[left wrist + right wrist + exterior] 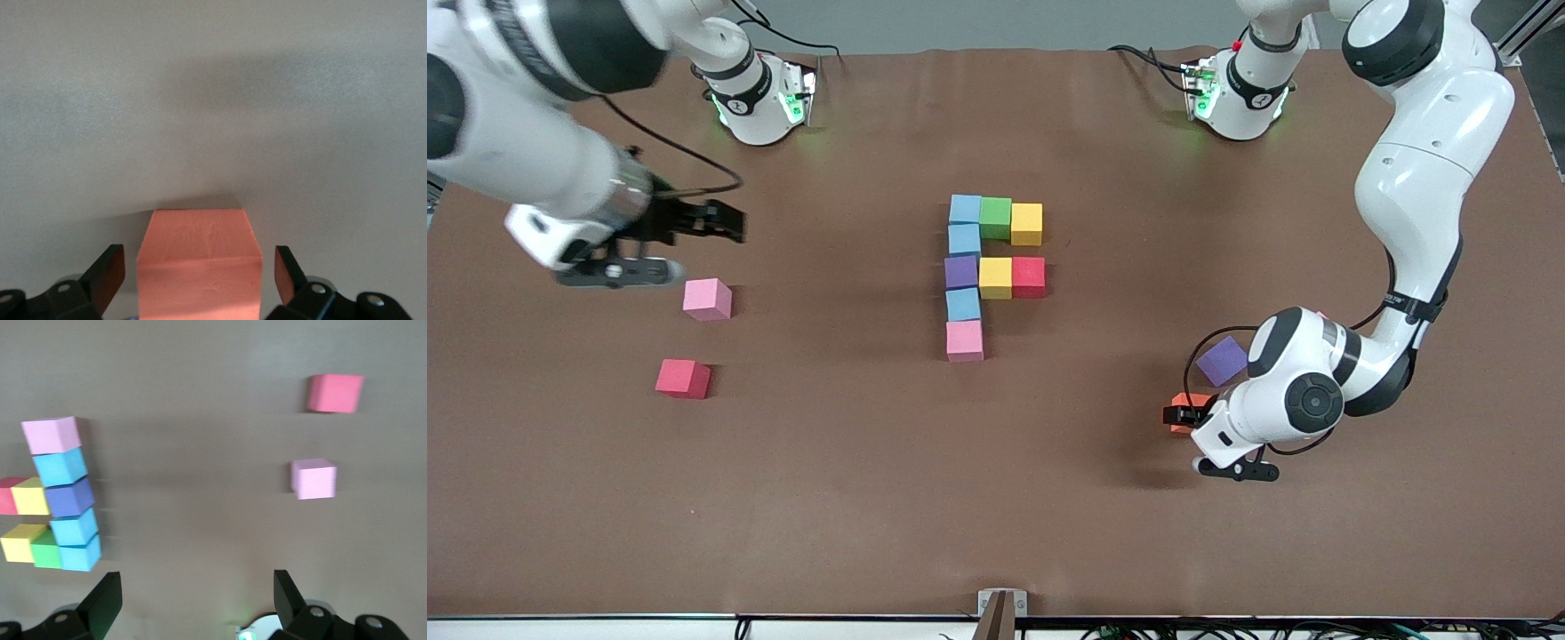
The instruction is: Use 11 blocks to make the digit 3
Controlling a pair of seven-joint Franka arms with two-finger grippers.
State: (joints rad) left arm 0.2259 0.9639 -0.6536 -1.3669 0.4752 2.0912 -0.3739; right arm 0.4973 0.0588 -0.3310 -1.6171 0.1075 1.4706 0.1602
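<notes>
The partial digit 3 (pixel 978 271) lies mid-table: a column of blue, blue, purple, blue and pink cubes, with green and yellow beside the top cube and yellow and red beside the purple one. My left gripper (pixel 1185 415) is low at an orange block (pixel 1195 401). In the left wrist view the gripper (pixel 200 270) is open, and the orange block (pixel 197 233) sits between its fingers with a gap on each side. My right gripper (pixel 725 222) hangs open and empty over the table by the loose pink block (pixel 708 299); in its wrist view the gripper (pixel 197 587) holds nothing.
A loose red block (pixel 683 378) lies nearer the front camera than the pink one; both show in the right wrist view, pink (pixel 313 479) and red (pixel 335 393). A loose purple block (pixel 1221 360) lies tilted beside the left arm's wrist.
</notes>
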